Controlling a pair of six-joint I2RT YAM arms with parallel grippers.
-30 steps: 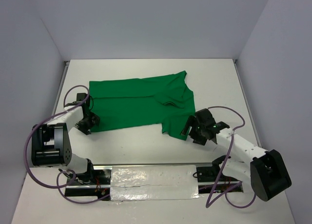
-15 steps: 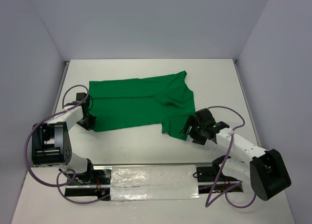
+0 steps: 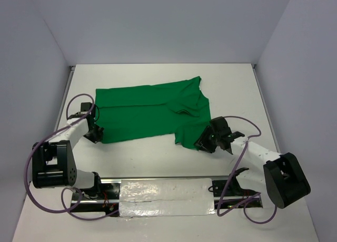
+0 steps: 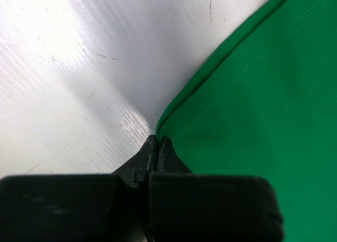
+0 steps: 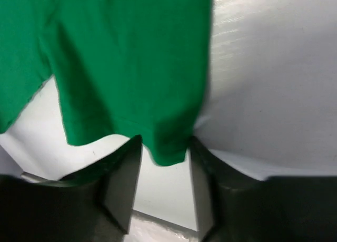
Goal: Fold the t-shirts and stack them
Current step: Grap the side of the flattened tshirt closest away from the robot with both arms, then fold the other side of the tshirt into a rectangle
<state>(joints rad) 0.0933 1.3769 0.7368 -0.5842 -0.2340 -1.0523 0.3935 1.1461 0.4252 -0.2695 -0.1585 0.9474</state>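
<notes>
Our left pincer (image 4: 157, 147) is pressed together on the near left corner of the green t-shirt (image 3: 147, 107), which lies flat. Our right pincer (image 5: 164, 163) is spread, the shirt's near right hem between its fingers. We see bare white desk (image 3: 158, 152) all around.

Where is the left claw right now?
Top view, left side: the left claw is low over the white table, shut on the near-left corner of the green t-shirt.
</notes>
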